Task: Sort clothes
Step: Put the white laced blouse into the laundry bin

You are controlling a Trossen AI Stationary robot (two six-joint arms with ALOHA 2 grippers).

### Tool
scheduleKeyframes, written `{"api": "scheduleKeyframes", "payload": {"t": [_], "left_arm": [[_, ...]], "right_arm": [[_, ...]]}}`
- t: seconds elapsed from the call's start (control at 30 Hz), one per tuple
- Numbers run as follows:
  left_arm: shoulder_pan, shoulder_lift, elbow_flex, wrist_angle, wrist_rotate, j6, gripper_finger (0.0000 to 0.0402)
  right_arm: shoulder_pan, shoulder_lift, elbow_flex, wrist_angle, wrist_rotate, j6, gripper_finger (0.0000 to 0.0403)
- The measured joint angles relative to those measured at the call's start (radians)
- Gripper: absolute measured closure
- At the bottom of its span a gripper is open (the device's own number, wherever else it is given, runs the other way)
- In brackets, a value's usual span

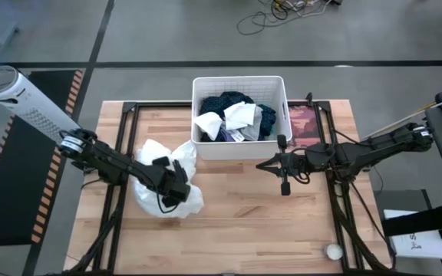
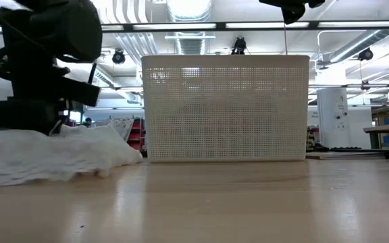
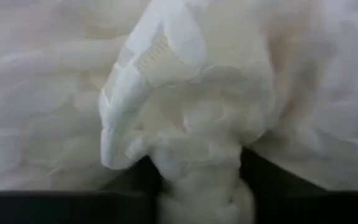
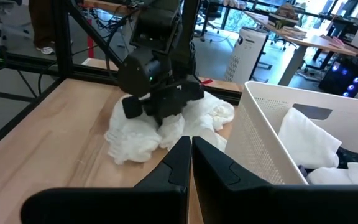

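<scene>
White crumpled garment (image 1: 153,182) bunches between the left hand (image 1: 172,188), whose fingers pinch its folds.

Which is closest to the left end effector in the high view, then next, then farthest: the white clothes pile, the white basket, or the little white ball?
1. White clothes pile: right under the left end effector, on the table's left side.
2. White basket: at the table's middle back.
3. Little white ball: at the front right corner.
</scene>
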Motion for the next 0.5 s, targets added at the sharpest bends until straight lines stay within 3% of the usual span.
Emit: {"api": "scheduleKeyframes", "payload": {"t": [0.13,0.5], "left_arm": [[0.000,0.001,0.099,-0.135,-0.063,0.027,0.0371],[-0.028,0.000,0.429,-0.550,-0.268,-0.020,0.0376]], "right_arm": [[0.000,0.000,0.000,0.000,0.000,0.002,0.0403],[0.000,0.000,-0.018,-0.001,-0.001,0.012,0.0403]]}}
